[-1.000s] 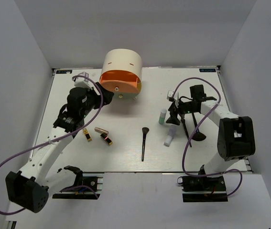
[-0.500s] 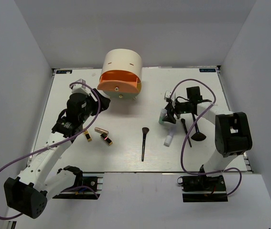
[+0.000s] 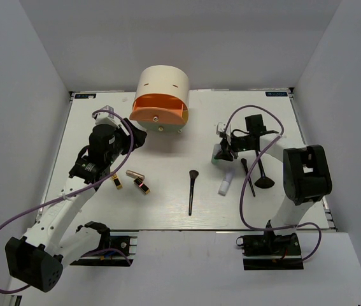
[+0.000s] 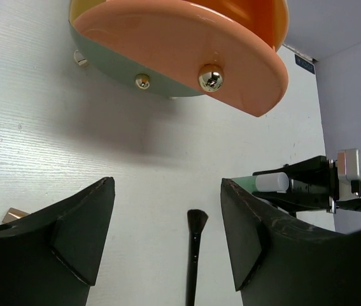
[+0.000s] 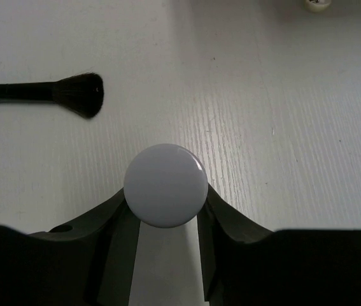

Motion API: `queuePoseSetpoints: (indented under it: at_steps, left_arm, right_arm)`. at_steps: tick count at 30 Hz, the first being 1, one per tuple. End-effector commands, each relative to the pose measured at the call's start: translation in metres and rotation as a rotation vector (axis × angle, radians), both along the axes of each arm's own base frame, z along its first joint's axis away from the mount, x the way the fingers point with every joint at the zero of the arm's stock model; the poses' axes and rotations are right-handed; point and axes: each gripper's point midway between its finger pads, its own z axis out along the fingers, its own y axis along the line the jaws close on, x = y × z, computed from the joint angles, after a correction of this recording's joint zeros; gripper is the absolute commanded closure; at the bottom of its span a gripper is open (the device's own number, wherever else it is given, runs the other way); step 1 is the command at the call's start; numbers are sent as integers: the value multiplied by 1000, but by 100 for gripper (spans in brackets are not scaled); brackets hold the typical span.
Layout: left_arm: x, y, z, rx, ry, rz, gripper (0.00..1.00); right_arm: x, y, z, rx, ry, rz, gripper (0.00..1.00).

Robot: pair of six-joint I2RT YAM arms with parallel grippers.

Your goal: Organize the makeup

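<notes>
Right wrist view showed the right gripper (image 5: 165, 199) closed on the small green bottle (image 5: 165, 185): its pale round top sat at the centre of the frame with a finger pressed in on each side just below it. We could not tell how far down the body the fingers held. In the top view the bottle stood right of centre, well apart from the cream box (image 3: 161, 86) at the upper middle, whose orange drawer (image 4: 180, 38) stood pulled out. The left gripper (image 4: 164, 255) hung wide and empty just below that drawer.

We judged the grip itself the first risk. A round, smooth body caught between two narrow fingers could twist, slip or drop on a quick lift or a tilted wrist.

The second was clutter. The head of a black-handled brush (image 5: 72, 94) lay near the bottle at the upper left of the wrist view. In the top view the white tube (image 3: 226, 183), a thin brush (image 3: 249, 178) and the fan brush (image 3: 264, 182) lay just below and to the right, under the right arm. A low swing or the trailing cable could sweep them away.

The third was the drawer: with the left gripper parked beside it, a carry that way could bring the two arms together
</notes>
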Motion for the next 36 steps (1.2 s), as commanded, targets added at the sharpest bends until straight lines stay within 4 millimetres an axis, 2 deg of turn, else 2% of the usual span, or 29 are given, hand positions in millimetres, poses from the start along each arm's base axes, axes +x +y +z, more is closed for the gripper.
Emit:
queuePoseSetpoints:
  at_steps: [1, 4, 6, 9, 10, 13, 14, 16, 17, 23, 30, 34, 36]
  left_arm:
    - [-3, 0, 4, -7, -9, 1, 23]
    - [-4, 0, 3, -8, -9, 1, 23]
    - [-5, 1, 4, -12, -14, 2, 23]
    - [-6, 1, 3, -15, -18, 1, 23]
    - [-7, 1, -1, -11, -11, 0, 23]
    - [-8, 1, 1, -22, -21, 1, 23]
    - [-8, 1, 1, -24, -23, 1, 23]
    - [-9, 2, 0, -26, -24, 3, 23]
    - [-10, 2, -1, -26, -23, 2, 23]
    - [-11, 3, 0, -28, -27, 4, 23]
    - [-14, 4, 3, -34, -37, 9, 23]
    - [-13, 2, 5, -42, -46, 1, 23]
    - [-12, 1, 6, -45, -50, -4, 23]
  right_arm:
    - [-2, 8, 18, 49, -21, 85, 81]
    - [-1, 12, 33, 69, -20, 100, 98]
    - [2, 15, 49, 84, -35, 106, 100]
    - [20, 21, 86, 108, -96, 88, 100]
    - [30, 25, 106, 124, -155, 85, 100]
    - [41, 32, 142, 170, -210, 62, 100]
    - [49, 37, 161, 199, -251, 53, 100]
    - [56, 44, 182, 225, -302, 48, 100]
    - [62, 50, 200, 241, -356, 54, 100]
    - [64, 82, 264, 353, -506, 111, 100]
    - [60, 106, 306, 449, -582, 146, 100]
    - [52, 118, 320, 497, -598, 172, 100]
    - [53, 125, 321, 517, -588, 172, 100]
